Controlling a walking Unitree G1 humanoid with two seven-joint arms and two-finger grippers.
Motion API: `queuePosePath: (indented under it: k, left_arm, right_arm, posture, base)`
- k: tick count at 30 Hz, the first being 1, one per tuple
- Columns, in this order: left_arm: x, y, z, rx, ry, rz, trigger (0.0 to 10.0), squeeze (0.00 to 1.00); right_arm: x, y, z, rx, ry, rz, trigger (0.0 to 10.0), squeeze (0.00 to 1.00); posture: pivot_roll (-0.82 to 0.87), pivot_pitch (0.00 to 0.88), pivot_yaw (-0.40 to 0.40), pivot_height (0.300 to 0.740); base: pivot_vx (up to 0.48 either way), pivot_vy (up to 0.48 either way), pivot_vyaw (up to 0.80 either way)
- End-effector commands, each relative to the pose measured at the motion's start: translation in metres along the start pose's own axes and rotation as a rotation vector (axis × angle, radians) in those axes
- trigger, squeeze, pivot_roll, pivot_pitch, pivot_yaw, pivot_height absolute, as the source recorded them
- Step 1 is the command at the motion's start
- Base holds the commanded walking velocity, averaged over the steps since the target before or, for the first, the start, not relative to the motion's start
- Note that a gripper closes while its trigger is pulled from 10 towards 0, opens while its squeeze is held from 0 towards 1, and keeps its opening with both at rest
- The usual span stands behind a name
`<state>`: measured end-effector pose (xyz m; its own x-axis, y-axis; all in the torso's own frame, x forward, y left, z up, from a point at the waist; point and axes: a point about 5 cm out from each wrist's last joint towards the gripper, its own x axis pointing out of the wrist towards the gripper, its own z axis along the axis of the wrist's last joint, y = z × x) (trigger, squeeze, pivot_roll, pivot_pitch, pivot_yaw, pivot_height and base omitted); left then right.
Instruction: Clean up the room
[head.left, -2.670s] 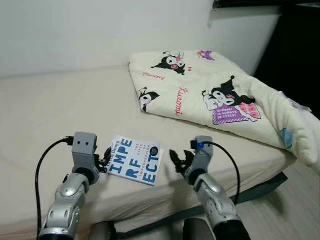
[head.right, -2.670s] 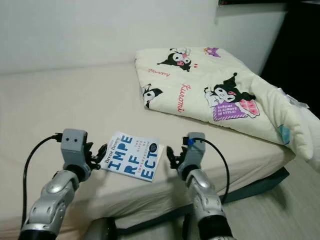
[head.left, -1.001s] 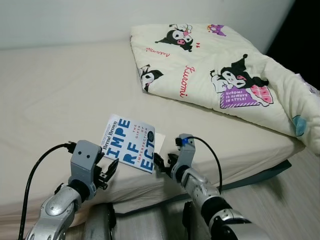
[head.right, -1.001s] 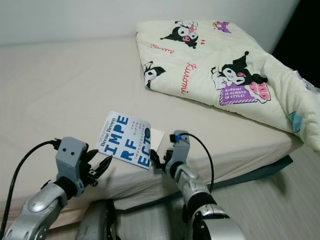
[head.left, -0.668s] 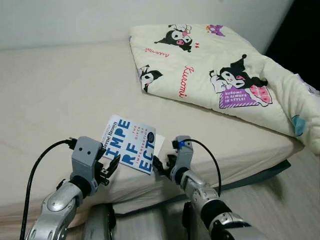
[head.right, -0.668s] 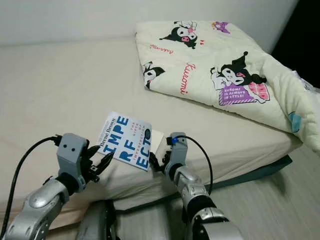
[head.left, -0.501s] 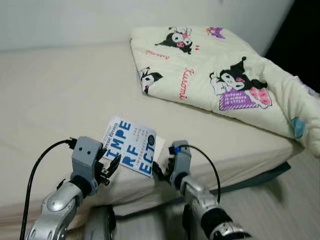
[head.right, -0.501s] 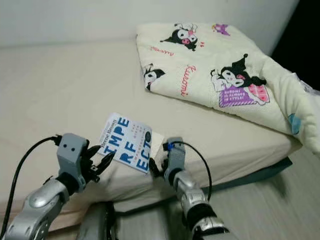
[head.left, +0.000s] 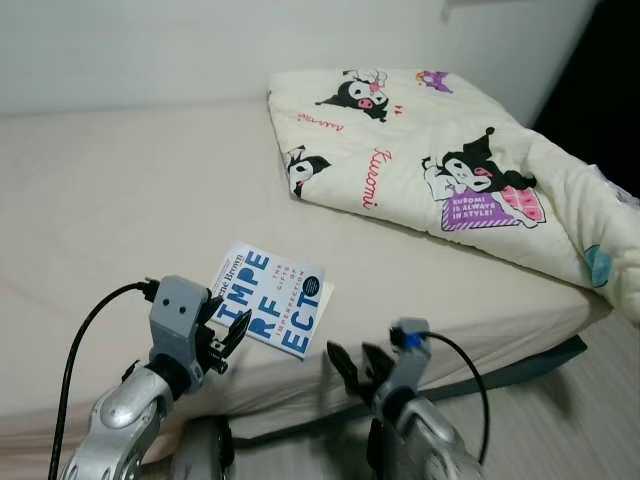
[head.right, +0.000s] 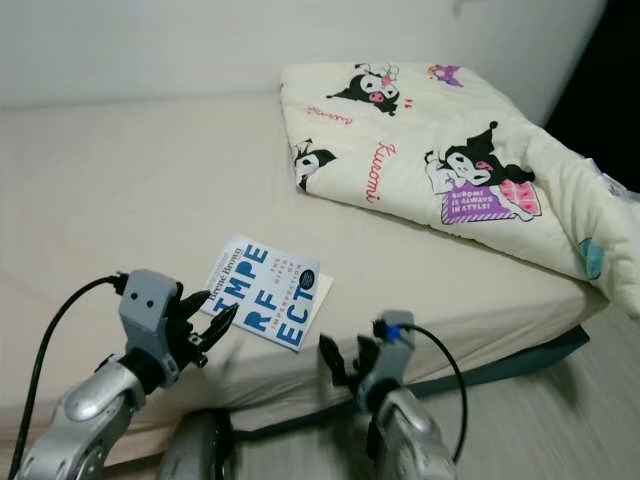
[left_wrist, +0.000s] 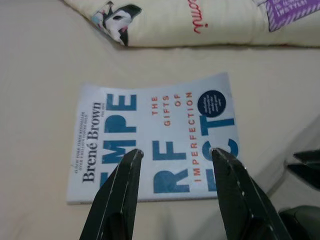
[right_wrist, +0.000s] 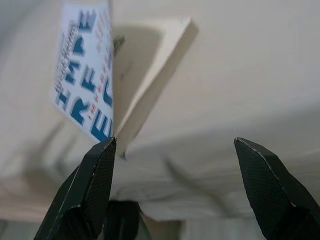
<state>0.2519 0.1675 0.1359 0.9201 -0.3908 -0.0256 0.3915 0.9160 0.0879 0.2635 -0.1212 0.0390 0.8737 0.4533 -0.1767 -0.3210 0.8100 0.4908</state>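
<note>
Nearest, the right end effector (head.left: 352, 366) hangs open just beyond the mattress edge. The left end effector (head.left: 228, 335) is open beside the white paperback book with blue lettering (head.left: 274, 312), which lies ungrasped on the beige bed (head.left: 110, 190). Beyond lies a folded cream cartoon-print quilt (head.left: 440, 170). Pickup remains undone.

A cream bed (head.left: 120, 190) stands against a white wall (head.left: 200, 45), with pale wooden floor (head.left: 590, 420) and a dark opening at right.

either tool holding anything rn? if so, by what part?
Nothing held. Left tool is open at the book's near edge; right tool is open, off the bed's edge.
</note>
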Motion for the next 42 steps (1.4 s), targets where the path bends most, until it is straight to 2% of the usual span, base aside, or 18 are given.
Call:
queuePosePath:
  k: [1, 4, 6, 10, 11, 16, 17, 19, 24, 28, 33, 42]
  left_arm:
    - [0.001, 0.0, -0.002, -0.016, -0.004, -0.004, 10.0, 0.0]
    - [0.001, 0.0, -0.002, -0.016, -0.006, -0.003, 10.0, 0.0]
    - [0.002, 0.0, -0.001, -0.015, -0.013, -0.006, 10.0, 0.0]
    - [0.002, 0.002, -0.002, -0.009, -0.012, 0.004, 10.0, 0.0]
    - [0.002, 0.003, -0.003, -0.002, -0.004, 0.008, 10.0, 0.0]
    - [0.002, 0.004, -0.004, 0.007, 0.005, 0.0, 10.0, 0.0]
    - [0.002, 0.006, -0.004, 0.019, 0.015, -0.011, 10.0, 0.0]
    - [0.002, 0.006, -0.004, 0.019, 0.015, -0.011, 10.0, 0.0]
    - [0.0, 0.012, -0.003, 0.049, 0.028, -0.018, 10.0, 0.0]
    - [-0.005, 0.024, -0.001, 0.078, 0.042, 0.016, 10.0, 0.0]
    - [-0.008, 0.028, -0.001, 0.089, 0.049, 0.028, 10.0, 0.0]
    - [-0.014, 0.026, 0.0, 0.097, 0.067, 0.001, 10.0, 0.0]
  right_arm:
    - [0.002, 0.009, 0.008, 0.038, -0.036, 0.054, 10.0, 0.0]
    - [0.002, 0.013, 0.012, 0.061, -0.055, 0.08, 10.0, 0.0]
    - [0.006, 0.026, 0.026, 0.109, -0.093, 0.184, 10.0, 0.0]
    - [0.017, 0.02, 0.036, 0.149, -0.128, 0.141, 10.0, 0.0]
    - [0.029, 0.011, 0.04, 0.176, -0.121, 0.084, 10.0, 0.0]
    - [0.04, 0.006, 0.042, 0.196, -0.088, 0.055, 10.0, 0.0]
    - [0.051, 0.003, 0.041, 0.201, -0.049, 0.023, 10.0, 0.0]
    - [0.051, 0.003, 0.041, 0.201, -0.049, 0.023, 10.0, 0.0]
    - [0.063, 0.008, 0.044, 0.24, -0.021, 0.042, 10.0, 0.0]
    - [0.073, 0.014, 0.046, 0.249, 0.009, 0.062, 10.0, 0.0]
    - [0.077, 0.015, 0.045, 0.262, 0.027, 0.057, 10.0, 0.0]
    - [0.081, 0.012, 0.039, 0.351, 0.047, -0.007, 10.0, 0.0]
  posture:
    - [0.1, 0.11, -0.058, 0.571]
    - [0.1, 0.109, -0.059, 0.571]
    - [0.1, 0.108, -0.069, 0.571]
    - [0.11, 0.118, -0.064, 0.571]
    - [0.11, 0.122, -0.059, 0.571]
    - [0.12, 0.136, -0.049, 0.571]
    - [0.12, 0.147, -0.045, 0.571]
    - [0.12, 0.147, -0.045, 0.571]
    - [0.14, 0.184, -0.043, 0.571]
    - [0.16, 0.207, -0.049, 0.571]
    - [0.17, 0.213, -0.05, 0.571]
    - [0.19, 0.249, -0.043, 0.571]
  base:
    - [0.0, 0.0, 0.0]
    - [0.0, 0.0, 0.0]
    - [0.0, 0.0, 0.0]
    - [0.0, 0.0, 0.0]
    - [0.0, 0.0, 0.0]
    - [0.0, 0.0, 0.0]
    - [0.0, 0.0, 0.0]
    - [0.0, 0.0, 0.0]
    - [0.0, 0.0, 0.0]
    - [0.0, 0.0, 0.0]
    - [0.0, 0.0, 0.0]
    - [0.0, 0.0, 0.0]
